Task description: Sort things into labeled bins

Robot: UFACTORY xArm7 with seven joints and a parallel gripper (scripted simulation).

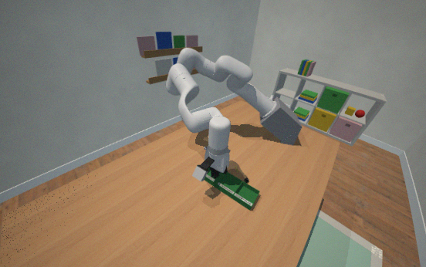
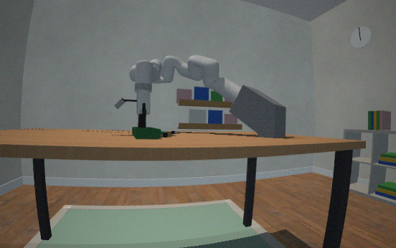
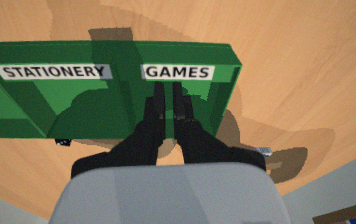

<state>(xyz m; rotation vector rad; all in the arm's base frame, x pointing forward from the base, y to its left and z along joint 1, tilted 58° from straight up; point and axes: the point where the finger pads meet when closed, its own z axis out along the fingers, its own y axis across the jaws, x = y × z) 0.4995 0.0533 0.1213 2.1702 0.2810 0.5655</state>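
A long green bin (image 1: 231,189) lies on the table; it also shows in the exterior view (image 2: 146,132). In the wrist view its compartments carry the labels STATIONERY (image 3: 55,71) and GAMES (image 3: 177,72). My gripper (image 3: 168,94) (image 1: 216,174) points straight down over the GAMES compartment, close above the bin. Its fingers stand almost together and I see nothing between them. A small black thing (image 3: 62,142) lies on the table just behind the bin. A small white thing (image 3: 263,150) lies further right. Another small dark thing (image 1: 245,180) lies beside the bin's far side.
The arm's grey base block (image 1: 281,124) stands at the table's far side. A white shelf unit (image 1: 328,104) with boxes and books stands on the floor beyond the table. Wall shelves (image 1: 170,52) hang behind the arm.
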